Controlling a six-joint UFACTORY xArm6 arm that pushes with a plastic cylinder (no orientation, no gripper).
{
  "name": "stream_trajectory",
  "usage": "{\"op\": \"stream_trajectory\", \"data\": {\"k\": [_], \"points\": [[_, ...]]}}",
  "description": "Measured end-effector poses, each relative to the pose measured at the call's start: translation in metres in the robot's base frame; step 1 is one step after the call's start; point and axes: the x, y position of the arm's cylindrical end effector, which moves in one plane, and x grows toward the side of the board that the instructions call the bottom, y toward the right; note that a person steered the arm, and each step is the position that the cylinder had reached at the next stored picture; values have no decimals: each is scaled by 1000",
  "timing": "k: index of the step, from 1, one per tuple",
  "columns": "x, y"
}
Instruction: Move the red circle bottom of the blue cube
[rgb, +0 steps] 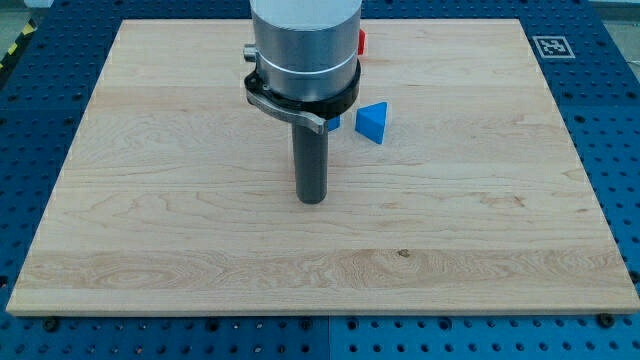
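Observation:
My tip (312, 199) rests on the wooden board (150, 200) near its middle. A blue triangular block (372, 122) lies up and to the right of the tip, apart from it. A second blue block (334, 122), its shape unclear, peeks out from behind the arm's metal body just left of the triangle. A red block (363, 41) shows as a sliver at the right edge of the arm near the view's top; most of it is hidden, so its shape cannot be made out.
The arm's large grey cylinder (304, 45) hides the top-middle part of the board. A black-and-white marker (551, 46) sits at the board's top right corner. Blue perforated table surrounds the board.

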Motion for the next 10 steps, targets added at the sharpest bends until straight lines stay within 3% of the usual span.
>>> {"op": "stream_trajectory", "data": {"k": [3,7,10], "points": [[-7,-9],[-67,28],[-54,53]]}}
